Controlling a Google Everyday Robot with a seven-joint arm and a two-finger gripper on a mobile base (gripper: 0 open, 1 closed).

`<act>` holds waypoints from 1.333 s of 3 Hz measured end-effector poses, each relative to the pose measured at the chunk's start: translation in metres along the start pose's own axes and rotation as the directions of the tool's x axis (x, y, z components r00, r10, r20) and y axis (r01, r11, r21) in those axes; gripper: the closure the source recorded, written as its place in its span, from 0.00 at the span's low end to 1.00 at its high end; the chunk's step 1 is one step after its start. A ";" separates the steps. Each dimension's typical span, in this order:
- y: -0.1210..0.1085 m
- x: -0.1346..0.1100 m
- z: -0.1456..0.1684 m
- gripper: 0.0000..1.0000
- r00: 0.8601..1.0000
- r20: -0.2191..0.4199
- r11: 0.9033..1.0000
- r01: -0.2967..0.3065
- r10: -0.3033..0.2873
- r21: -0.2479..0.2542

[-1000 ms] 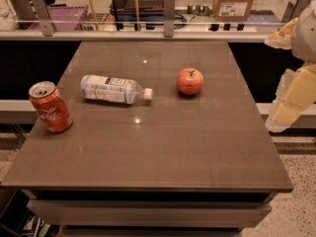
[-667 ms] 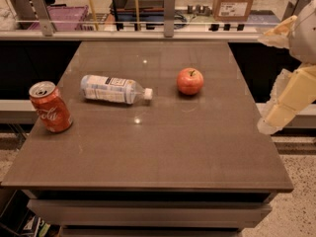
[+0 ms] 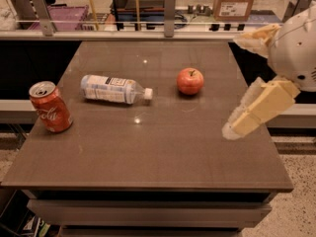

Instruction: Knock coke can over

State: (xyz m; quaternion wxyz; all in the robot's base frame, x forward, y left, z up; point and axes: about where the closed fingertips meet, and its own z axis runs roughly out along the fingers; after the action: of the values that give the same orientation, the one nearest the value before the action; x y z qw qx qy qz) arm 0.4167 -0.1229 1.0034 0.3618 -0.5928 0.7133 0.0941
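The coke can (image 3: 49,106) is red-orange with white script and a silver top. It stands upright near the left edge of the brown table (image 3: 163,152). My gripper (image 3: 233,86) is at the far right, above the table's right edge and far from the can. Its two pale fingers (image 3: 256,110) are spread wide apart and hold nothing. The apple and the bottle lie between it and the can.
A clear plastic bottle (image 3: 112,89) with a white label lies on its side at the centre left, cap pointing right. A red apple (image 3: 190,81) sits right of centre. A rail with posts (image 3: 169,9) and a cardboard box (image 3: 236,3) stand behind the table.
My gripper has moved left, from beyond the table's right edge to over that edge. The can, bottle and apple have not moved.
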 end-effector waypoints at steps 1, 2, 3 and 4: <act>0.007 -0.015 0.022 0.00 0.988 0.151 1.000 -0.028 0.030 -0.010; 0.017 -0.034 0.050 0.00 0.955 0.291 0.998 -0.038 0.053 -0.056; 0.028 -0.054 0.076 0.00 0.915 0.394 0.993 -0.047 0.086 -0.108; 0.035 -0.097 0.113 0.00 0.871 0.479 0.993 -0.072 0.107 -0.091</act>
State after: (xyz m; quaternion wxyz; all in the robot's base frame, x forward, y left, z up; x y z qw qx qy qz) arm 0.4335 0.0265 0.9727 0.5026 -0.5292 0.6233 0.2807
